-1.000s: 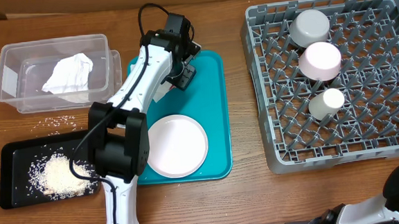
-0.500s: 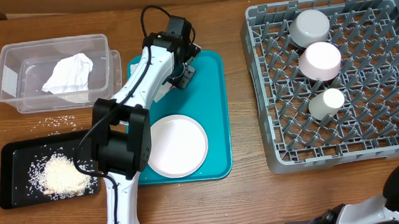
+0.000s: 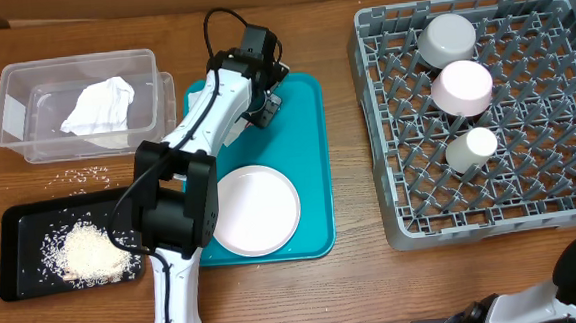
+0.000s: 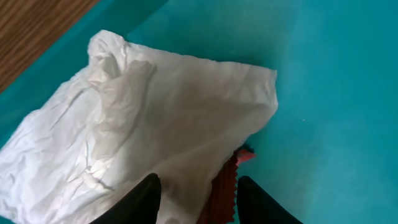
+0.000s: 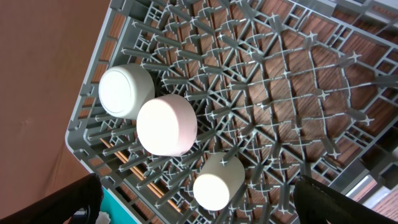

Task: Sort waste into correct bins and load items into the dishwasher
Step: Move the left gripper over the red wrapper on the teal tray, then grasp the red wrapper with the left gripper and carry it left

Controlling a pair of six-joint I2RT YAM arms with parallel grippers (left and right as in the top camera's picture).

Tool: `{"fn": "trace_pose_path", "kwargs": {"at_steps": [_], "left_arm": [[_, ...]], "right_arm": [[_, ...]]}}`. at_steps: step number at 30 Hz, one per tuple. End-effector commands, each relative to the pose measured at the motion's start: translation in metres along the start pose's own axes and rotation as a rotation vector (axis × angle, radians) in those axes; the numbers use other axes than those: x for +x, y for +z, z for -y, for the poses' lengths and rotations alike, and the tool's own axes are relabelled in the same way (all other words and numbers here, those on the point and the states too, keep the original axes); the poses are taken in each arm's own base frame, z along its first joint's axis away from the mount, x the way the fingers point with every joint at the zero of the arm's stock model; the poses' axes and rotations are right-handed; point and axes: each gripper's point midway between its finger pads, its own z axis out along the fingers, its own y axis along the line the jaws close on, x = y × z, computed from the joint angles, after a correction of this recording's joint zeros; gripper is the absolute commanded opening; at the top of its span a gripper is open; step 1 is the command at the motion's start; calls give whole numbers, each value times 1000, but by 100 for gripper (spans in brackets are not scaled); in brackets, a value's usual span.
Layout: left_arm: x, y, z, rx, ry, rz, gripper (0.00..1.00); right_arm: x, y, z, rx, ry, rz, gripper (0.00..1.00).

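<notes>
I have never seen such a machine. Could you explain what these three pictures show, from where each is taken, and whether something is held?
This is a robot with two arms at a table. One picture looks from above; the other two come from a camera on each wrist, so its own fingers show at the bottom edge. On the table stand a clear tub with a crumpled napkin, a black tray with rice scraps, a teal tray with a white plate, and a grey dish rack holding a white bowl, a pink bowl and a cup. The left gripper straddles the edge of a second napkin and a red bit on the teal tray; whether it grips them I cannot tell. The right gripper is open and empty; its camera sees the rack.
</notes>
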Motion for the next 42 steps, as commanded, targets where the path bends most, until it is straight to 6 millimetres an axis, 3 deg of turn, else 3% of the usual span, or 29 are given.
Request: {"fn": "trace_pose_path", "kwargs": {"at_steps": [1,4,6,11,18,23,26,28,35,42], "left_arm": [[9,9,0,-3,-8,-27,39],[8,8,-3,-18,-15,-26,15],[5,1,-15,-83,-84,-21,4],[-6,-29,-30,-147,-184,15,4],[-40,-121,-53,-167,-382,227,4],[-46,-197,-91,-188,-557,422,4],[-32,-226,-127,-217,-678,490,4],[-19,-231,-151,-234,-773,500,4],[49,-219,-232,-277,-1233,469,4],[108,-207,-284,-308,-1600,459,4]], "right_arm": [[-2,-2,-1,-8,3,7,100],[-2,-2,-1,-8,3,7,100],[-2,-2,-1,-8,3,7,100],[-2,-2,-1,-8,3,7,100],[-2,-2,-1,-8,3,7,100],[-2,-2,-1,-8,3,7,100],[-2,-2,-1,-8,3,7,100],[-2,-2,-1,-8,3,7,100],[-2,-2,-1,-8,3,7,100],[-2,-2,-1,-8,3,7,100]]}}
